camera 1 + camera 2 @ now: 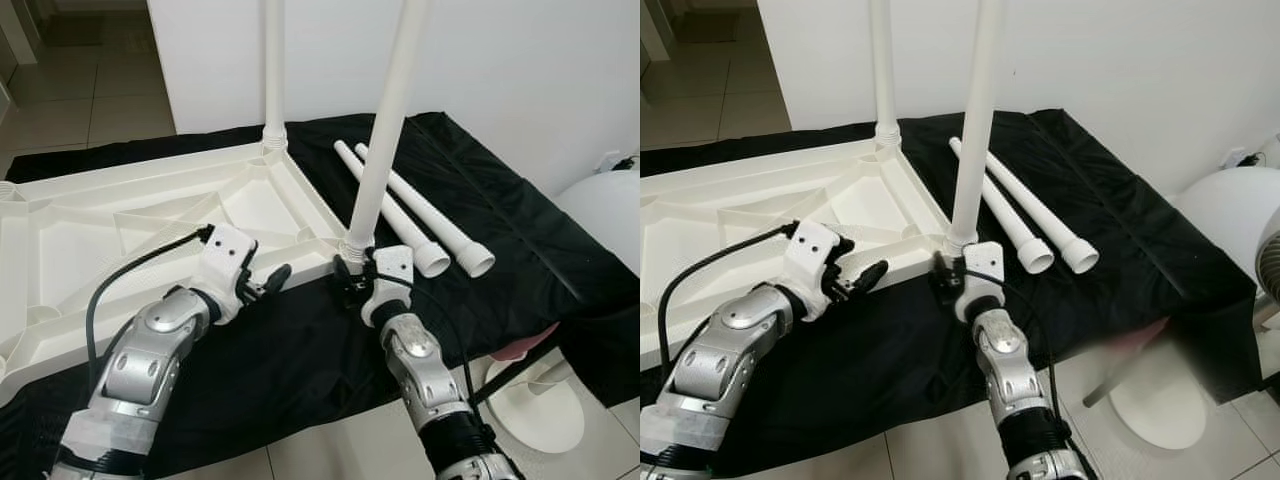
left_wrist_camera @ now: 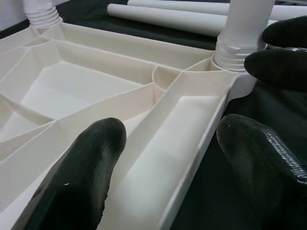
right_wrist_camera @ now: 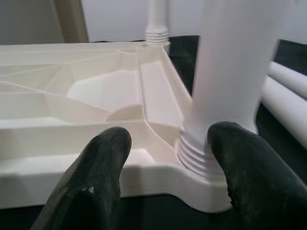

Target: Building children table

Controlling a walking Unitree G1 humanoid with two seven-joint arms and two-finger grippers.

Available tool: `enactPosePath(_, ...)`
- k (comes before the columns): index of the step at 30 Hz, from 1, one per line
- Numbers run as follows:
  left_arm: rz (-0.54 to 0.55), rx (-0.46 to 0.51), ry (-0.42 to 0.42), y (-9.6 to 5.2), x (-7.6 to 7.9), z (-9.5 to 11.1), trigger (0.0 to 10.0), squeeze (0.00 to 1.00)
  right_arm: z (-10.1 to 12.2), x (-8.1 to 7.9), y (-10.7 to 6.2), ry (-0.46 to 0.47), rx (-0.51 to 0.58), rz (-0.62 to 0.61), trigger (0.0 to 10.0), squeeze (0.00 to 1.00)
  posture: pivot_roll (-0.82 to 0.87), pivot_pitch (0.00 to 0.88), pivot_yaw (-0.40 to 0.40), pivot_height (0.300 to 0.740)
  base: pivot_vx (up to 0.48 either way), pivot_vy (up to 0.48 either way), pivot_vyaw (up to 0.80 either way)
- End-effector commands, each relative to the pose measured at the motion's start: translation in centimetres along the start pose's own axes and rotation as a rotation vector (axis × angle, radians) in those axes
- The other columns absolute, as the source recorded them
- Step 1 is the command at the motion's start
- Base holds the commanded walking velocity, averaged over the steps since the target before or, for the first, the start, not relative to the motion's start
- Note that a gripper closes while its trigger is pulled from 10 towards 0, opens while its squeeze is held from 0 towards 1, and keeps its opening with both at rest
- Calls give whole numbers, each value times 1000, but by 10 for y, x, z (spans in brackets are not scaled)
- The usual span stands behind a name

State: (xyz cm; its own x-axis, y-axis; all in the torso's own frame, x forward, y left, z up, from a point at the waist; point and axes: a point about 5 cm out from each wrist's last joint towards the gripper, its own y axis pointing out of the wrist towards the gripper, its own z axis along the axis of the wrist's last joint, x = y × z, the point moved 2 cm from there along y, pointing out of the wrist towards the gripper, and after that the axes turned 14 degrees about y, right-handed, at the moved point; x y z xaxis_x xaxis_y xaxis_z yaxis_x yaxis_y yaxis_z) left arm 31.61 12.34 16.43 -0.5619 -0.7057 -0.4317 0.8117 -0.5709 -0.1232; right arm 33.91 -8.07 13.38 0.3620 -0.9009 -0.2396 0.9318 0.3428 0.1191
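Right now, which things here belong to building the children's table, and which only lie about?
For the job:
upturned white tabletop
near leg, at the right gripper
far leg
two loose legs
left gripper, open

Lying about:
black cloth
white round object

Upright legs [image 1: 385, 130] cut off at top; tabletop [image 1: 120, 230] cropped at left edge
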Motion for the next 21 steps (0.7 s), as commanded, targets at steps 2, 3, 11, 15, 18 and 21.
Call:
enactPosePath(2,3,-18,39,1,-2,-4,10000,0,-2,-4,1,33,-39,71,10000,0,8,6,-43,740,0,0,0)
enactPosePath(3,3,-18,39,1,-2,-4,10000,0,-2,-4,1,33,-39,71,10000,0,8,6,-43,740,0,0,0)
enactPosePath(11,85,-52,53,0,-22,-11,10000,0,14,8,10,31,-41,138,10000,0,-5,22,-38,740,0,0,0)
enactPosePath(15,108,-83,88,-2,-31,-14,10000,0,20,22,11,29,-34,103,10000,0,2,34,-34,740,0,0,0)
enactPosePath(18,122,-103,88,-4,-36,-18,10000,0,26,33,11,25,-20,83,10000,0,1,40,-29,740,0,0,0)
enactPosePath(21,117,-109,107,-5,-35,-20,10000,0,33,47,10,39,2,54,10000,0,5,45,-26,740,0,0,0)
